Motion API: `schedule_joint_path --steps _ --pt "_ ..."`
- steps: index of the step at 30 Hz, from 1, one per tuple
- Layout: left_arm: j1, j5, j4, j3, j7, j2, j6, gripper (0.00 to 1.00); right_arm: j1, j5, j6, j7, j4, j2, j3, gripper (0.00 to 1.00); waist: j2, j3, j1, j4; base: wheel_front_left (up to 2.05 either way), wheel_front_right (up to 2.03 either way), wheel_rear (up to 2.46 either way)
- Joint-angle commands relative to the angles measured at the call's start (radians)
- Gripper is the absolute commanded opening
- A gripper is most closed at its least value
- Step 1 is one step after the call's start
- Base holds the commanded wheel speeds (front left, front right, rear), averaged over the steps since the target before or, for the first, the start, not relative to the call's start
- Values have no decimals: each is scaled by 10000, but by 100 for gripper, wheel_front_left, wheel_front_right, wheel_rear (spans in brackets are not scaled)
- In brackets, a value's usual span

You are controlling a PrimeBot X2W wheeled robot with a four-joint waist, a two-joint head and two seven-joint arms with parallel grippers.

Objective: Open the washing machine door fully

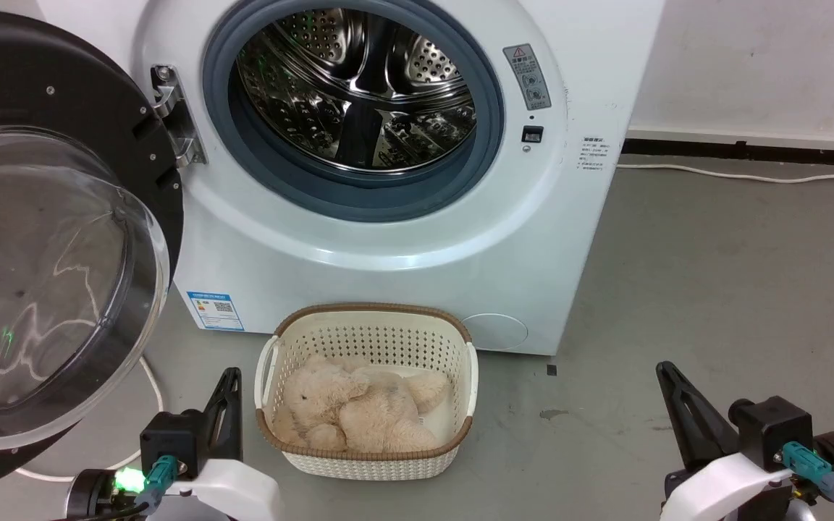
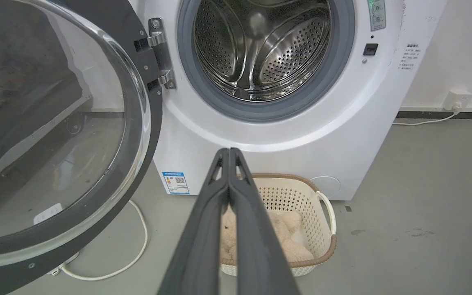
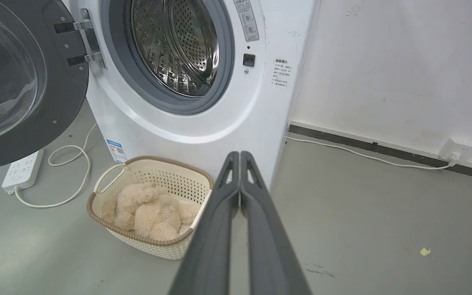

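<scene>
The white washing machine (image 1: 388, 239) fills the upper middle of the head view, its steel drum mouth uncovered. The washing machine door (image 1: 48, 239), black with a bulging clear window, is swung wide out to the left on its metal hinge (image 1: 178, 123); it is also seen in the left wrist view as the door (image 2: 55, 131) and in the right wrist view as the door (image 3: 19, 82). My left gripper (image 1: 231, 380) sits low at the left, shut and empty, just right of the door's lower rim. My right gripper (image 1: 667, 373) is low at the right, shut, touching nothing.
A cream perforated basket (image 1: 453, 340) holding a beige plush bear (image 1: 359, 412) stands on the grey floor right in front of the machine, between my grippers. A white power strip (image 3: 23, 170) and cable lie under the door. A wall socket (image 3: 457, 147) is far right.
</scene>
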Motion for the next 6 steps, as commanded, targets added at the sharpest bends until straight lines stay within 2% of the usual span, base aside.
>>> schedule_joint_path --steps 1,6 --pt "-157 89 -37 1 3 3 -43 0 -113 -76 8 7 30 11 -5 0 0 0 0 0 0 0 0" --pt "-157 89 -37 1 3 3 -43 0 -113 -76 8 7 30 11 -5 0 0 0 0 0 0 0 0"
